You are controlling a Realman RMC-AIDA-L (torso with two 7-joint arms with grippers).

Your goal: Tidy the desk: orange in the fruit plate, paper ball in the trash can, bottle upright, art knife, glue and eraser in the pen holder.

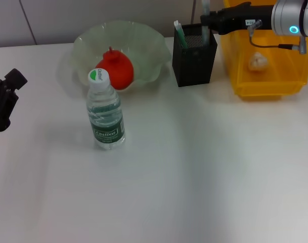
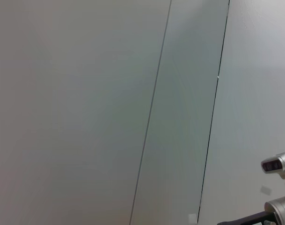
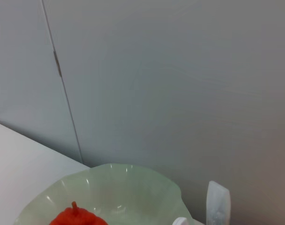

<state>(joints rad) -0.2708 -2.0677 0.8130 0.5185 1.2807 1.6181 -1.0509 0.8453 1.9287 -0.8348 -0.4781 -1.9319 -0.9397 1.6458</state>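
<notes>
One item hangs below your right gripper point(image 1: 206, 23), directly over the pen holder point(image 1: 194, 61) for dropping; finger state unclear.

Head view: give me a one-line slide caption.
Orange in the plate, bottle upright, paper ball in the bin; right gripper over the pen holder.

Looks like an office or lab: plain white desk point(image 1: 194, 192), grey panelled wall point(image 3: 179, 70) at far edge.
</notes>
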